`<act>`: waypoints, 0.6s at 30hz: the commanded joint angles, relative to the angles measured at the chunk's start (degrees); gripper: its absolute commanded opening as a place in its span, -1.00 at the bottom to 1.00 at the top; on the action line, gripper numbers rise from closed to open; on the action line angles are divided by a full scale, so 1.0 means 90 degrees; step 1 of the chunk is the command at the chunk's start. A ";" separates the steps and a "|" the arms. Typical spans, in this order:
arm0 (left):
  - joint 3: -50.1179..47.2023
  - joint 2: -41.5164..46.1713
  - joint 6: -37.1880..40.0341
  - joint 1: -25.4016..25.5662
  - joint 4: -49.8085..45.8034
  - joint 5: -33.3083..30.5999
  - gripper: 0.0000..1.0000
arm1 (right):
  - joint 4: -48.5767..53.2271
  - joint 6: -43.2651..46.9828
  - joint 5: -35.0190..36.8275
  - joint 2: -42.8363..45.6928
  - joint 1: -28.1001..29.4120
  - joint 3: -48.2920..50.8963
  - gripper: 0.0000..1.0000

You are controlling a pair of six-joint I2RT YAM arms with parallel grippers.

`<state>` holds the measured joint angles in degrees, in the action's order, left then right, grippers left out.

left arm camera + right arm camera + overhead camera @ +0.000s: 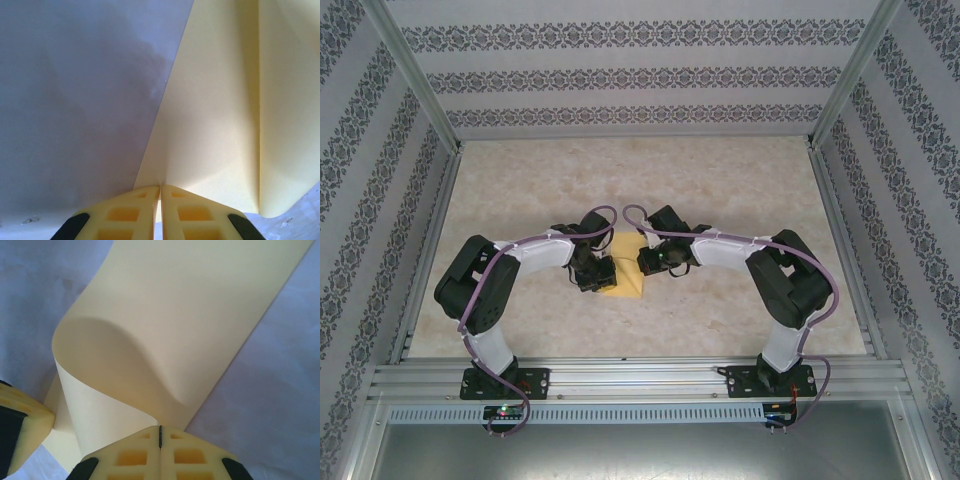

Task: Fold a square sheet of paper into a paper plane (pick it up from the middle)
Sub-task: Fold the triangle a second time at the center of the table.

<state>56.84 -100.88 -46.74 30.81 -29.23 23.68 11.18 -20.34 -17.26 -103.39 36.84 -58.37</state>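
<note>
Left claw (592,274), overhead view: it sits at the left side of the yellow paper sheet (626,286), around the middle of the bench (740,180). Left arm: base at the near edge, upper link leaning out to the left, elbow folded, forearm running inward to the centre. Right arm mirrors it, with the elbow out to the right and the forearm reaching inward. Right claw (650,258) is at the sheet's right side. Both wrists face each other across the sheet, close together, and partly cover it.

Left wrist view: left claw (160,189) is clenched, pads pressed together with a hairline slit between. The sheet (215,125) narrows down into the tips, so the claw is pinching the paper. The sheet spreads away up and to the right, with one straight crease along its right part. Bench (75,100) on the left, out of focus.

Right wrist view: right claw (160,431) is clenched on the sheet (190,310). The paper rises from the tips, curls over in a rounded hump at left, then runs flat toward the upper right. The left claw's finger (30,415) is at the lower left edge. Whether it touches the curl or sits just beside it, cannot tell.
</note>
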 commanded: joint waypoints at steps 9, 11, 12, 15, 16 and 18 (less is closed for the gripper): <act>-0.0138 0.0010 0.0114 0.0063 -0.0432 -0.0573 -0.73 | 0.0195 0.0172 -0.0033 -0.0267 -0.0051 -0.0219 -0.89; -0.0151 0.0021 0.0116 0.0063 -0.0429 -0.0579 -0.73 | 0.0193 0.0177 -0.0016 -0.0268 -0.0056 -0.0221 -0.89; -0.0161 0.0021 0.0118 0.0068 -0.0424 -0.0576 -0.73 | 0.0193 0.0179 -0.0022 -0.0279 -0.0064 -0.0224 -0.89; -0.0156 0.0008 0.0134 0.0069 -0.0414 -0.0554 -0.74 | 0.0172 0.0170 -0.0047 -0.0307 -0.0055 -0.0228 -0.89; -0.0154 0.0014 0.0127 0.0064 -0.0398 -0.0544 -0.73 | 0.0157 0.0160 -0.0041 -0.0318 -0.0059 -0.0215 -0.89; -0.0169 0.0013 0.0118 0.0063 -0.0368 -0.0531 -0.73 | 0.0168 0.0172 -0.0064 -0.0366 -0.0051 -0.0214 -0.88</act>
<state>56.84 -100.62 -46.72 30.81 -29.41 22.72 12.03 -19.49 -17.43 -105.58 36.84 -59.24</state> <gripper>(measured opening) 0.135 0.062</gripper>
